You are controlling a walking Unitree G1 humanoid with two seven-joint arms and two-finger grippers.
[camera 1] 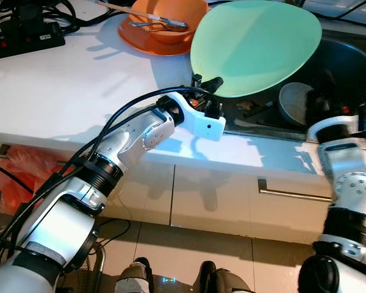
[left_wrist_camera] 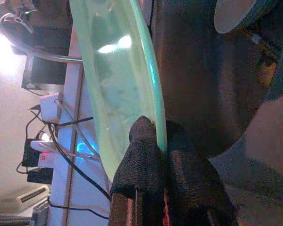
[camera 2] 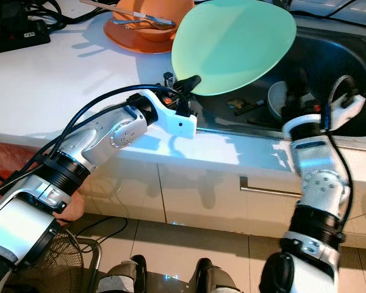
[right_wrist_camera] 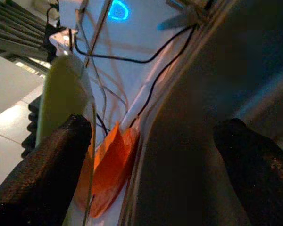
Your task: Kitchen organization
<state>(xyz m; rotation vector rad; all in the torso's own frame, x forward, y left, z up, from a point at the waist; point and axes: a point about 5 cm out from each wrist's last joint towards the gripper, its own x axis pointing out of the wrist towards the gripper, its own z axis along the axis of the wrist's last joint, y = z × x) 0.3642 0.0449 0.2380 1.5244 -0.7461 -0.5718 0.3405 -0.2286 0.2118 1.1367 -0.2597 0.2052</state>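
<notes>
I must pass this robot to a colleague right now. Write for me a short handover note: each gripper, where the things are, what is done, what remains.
Left gripper: shut on the rim of the green plate, holding it tilted above the sink, by the sink's left edge.
Right gripper: open, empty, over the sink near a grey bowl.
Orange bowl with utensils sits on an orange plate on the white counter, left of the sink.
Done: green plate is gripped and lifted.
Left: probably set the plate down somewhere; the bowl and small items still lie in the sink.
</notes>
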